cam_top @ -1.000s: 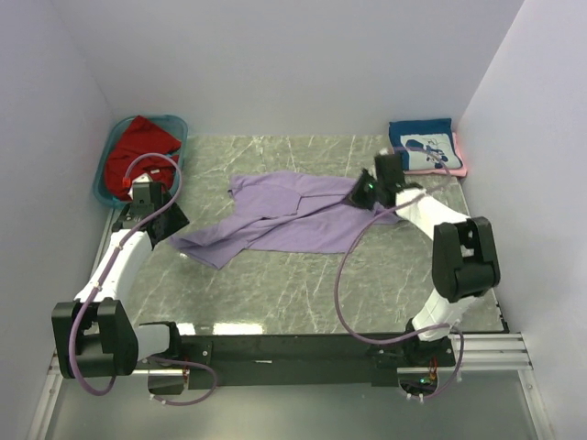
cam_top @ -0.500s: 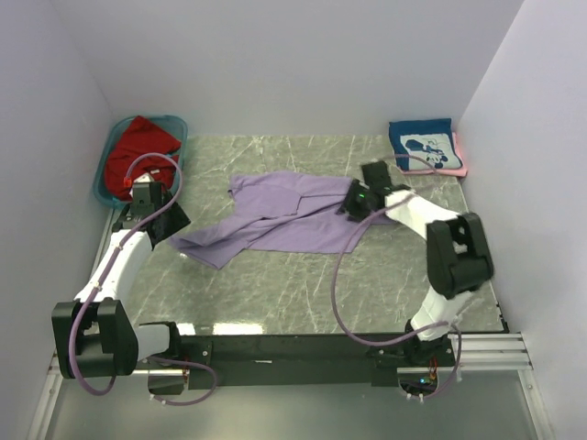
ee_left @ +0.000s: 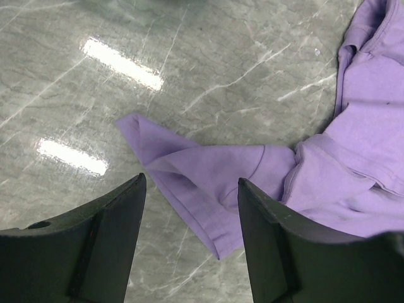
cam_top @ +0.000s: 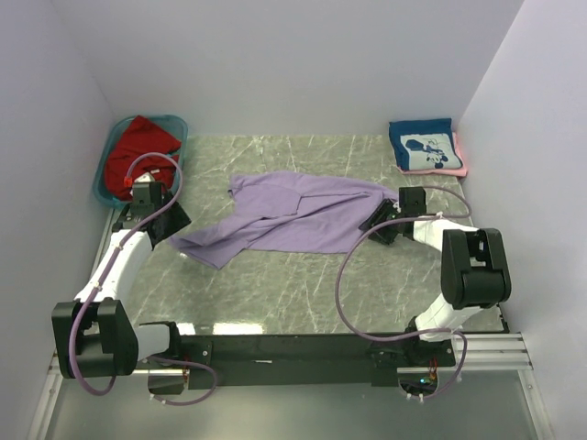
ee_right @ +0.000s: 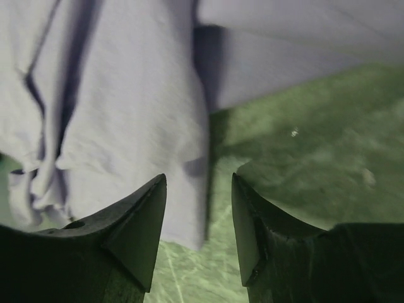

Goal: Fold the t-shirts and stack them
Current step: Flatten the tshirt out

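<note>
Lavender shirt [cam_top: 293, 215] lies mid-bench, crumpled, w/ layers lapped over one another and a twisted flap sticking out at its left end. Red shirt [cam_top: 138, 145] sits in the teal tub [cam_top: 103, 174], well off to the far left of it. Navy shirt [cam_top: 422, 147] rests folded on the pink shirt [cam_top: 461, 158], far right of it.

Right end effector [cam_top: 378, 223] is at the lavender shirt's right edge, fingers apart, gripping nothing; the hem runs just under the gap. Left end effector [cam_top: 154, 220] hangs over the left flap, fingers apart too, nothing held.

Risks, as I judge them:
- Right side could pinch one layer only, or two, since cloth overlaps there; the fold would then go skew.
- Pulling either end alone prob. drags the whole bundle instead of flattening it.
- Right arm's cable [cam_top: 344, 284] loops near the shirt's near edge and could snag cloth.

Room: bare bench [cam_top: 275, 293] on the shirt's near side is widest. Far side is a narrow strip before the wall. Side walls sit close beyond both arms, so sideways stretch is limited.
</note>
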You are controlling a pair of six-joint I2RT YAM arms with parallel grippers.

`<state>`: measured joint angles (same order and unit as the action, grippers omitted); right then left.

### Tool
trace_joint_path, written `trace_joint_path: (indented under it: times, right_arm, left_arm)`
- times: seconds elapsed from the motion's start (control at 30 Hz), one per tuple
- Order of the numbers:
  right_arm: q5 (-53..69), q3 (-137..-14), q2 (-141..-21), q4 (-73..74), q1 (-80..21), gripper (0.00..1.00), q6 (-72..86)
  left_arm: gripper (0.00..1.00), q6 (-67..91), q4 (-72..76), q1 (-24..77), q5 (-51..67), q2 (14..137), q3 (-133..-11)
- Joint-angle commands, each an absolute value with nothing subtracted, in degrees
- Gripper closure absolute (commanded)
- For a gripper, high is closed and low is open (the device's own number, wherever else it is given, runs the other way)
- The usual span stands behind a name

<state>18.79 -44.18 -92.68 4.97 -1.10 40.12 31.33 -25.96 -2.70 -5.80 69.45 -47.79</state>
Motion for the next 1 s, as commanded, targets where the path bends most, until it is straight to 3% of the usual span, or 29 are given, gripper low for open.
trace_joint_path:
  times: [0.0,0.07,0.17,0.33,0.53,0.77,0.97]
  right_arm:
    - [23.02,-43.59,-95.71,-1.56,-1.05,0.48,41.75]
    - [24.16,-43.94,-97.55,-2.63,-1.14,0.49,42.10]
    - [24.96,-44.64,-99.22,-2.81,-2.02,0.58,41.84]
    - [20.14,-47.71,-97.04,3.92,-3.78,0.99,39.12]
    - [8.98,-59.66,-96.59,18.33,-9.04,1.00,34.55]
    - [-2.35,-80.03,-107.20,30.49,-17.22,1.00,30.94]
    - [-2.73,-93.24,-115.74,35.24,-21.53,0.98,30.06]
  left_arm:
    - [0.35,31.64,-24.35,-2.90,-5.19,67.76,-47.37]
    - [0.35,31.64,-24.35,-2.90,-5.01,67.68,-47.29]
    - [0.35,31.64,-24.35,-2.90,-5.01,67.76,-47.29]
    - [0.35,31.55,-24.35,-2.90,-4.48,68.03,-47.29]
    - [0.35,31.46,-24.34,-2.90,-3.69,68.55,-47.37]
    - [0.35,31.38,-24.43,-2.90,-3.16,68.99,-47.37]
    - [0.35,31.29,-24.61,-2.90,-2.46,69.43,-47.46]
